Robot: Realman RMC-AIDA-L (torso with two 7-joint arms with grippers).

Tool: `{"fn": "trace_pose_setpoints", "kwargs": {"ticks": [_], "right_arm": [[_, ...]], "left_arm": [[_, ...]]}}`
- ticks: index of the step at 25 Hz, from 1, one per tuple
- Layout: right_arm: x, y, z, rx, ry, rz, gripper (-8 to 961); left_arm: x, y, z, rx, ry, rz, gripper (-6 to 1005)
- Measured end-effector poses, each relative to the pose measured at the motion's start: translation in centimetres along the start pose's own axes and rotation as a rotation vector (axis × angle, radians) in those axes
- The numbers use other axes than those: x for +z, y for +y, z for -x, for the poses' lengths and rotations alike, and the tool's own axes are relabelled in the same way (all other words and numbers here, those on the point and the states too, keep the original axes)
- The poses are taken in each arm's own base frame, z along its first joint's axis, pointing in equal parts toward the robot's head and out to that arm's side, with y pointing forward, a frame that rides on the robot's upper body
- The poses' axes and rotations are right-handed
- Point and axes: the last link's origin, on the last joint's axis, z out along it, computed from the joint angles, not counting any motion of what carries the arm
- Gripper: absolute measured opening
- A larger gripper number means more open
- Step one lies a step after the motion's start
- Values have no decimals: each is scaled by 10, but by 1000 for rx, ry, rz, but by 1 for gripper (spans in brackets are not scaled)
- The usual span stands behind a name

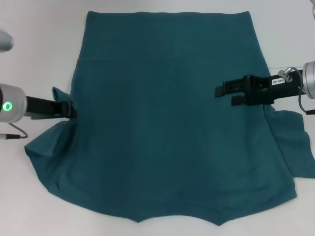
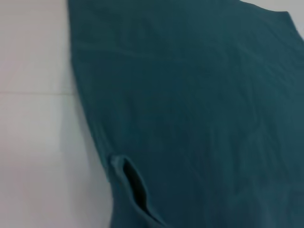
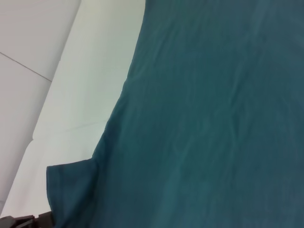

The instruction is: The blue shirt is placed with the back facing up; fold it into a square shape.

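The blue shirt (image 1: pixel 167 123) lies spread flat on the white table (image 1: pixel 39 49), its straight hem at the far side and its curved neck edge at the near side. Its left sleeve (image 1: pixel 49 135) is bunched and the right sleeve (image 1: pixel 293 132) lies out to the side. My left gripper (image 1: pixel 70 109) sits right at the shirt's left edge, beside a small raised flap of cloth (image 1: pixel 59 93). My right gripper (image 1: pixel 224 95) hovers open over the shirt's right half, with nothing between its fingers. The left wrist view shows teal cloth (image 2: pixel 199 104) with a slit-like fold (image 2: pixel 133 185).
Bare white table surrounds the shirt on the left (image 2: pixel 33 142) and at the far side (image 3: pixel 85 61). A grey object (image 1: pixel 5 42) pokes in at the far left edge. A thin cable (image 1: pixel 15 133) trails from the left arm.
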Motion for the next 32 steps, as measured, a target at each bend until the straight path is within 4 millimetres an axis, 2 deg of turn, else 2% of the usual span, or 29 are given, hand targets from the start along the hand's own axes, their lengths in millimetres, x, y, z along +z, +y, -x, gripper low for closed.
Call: {"fn": "trace_pose_setpoints", "kwargs": {"ticks": [7,17,24,29,32], "right_arm": [[0,0,0,-1,-1,-1,744],[2,-2,-2,3,4,0,744],[2,-3,-1,2,-6,-9,744],[2,-6,-2,-5,2,-30,744],[2,-7,-2,-7,-2,-34,744]], "left_arm": [[8,22,-11,15,-15,27,-1],[27,41,-24,-6,-20,40,-2],[47,45,-20,-23,0,23,-2],[48,43,-19,-23,3,25,-1],[47,44,-19,-26,11,42,52]]}}
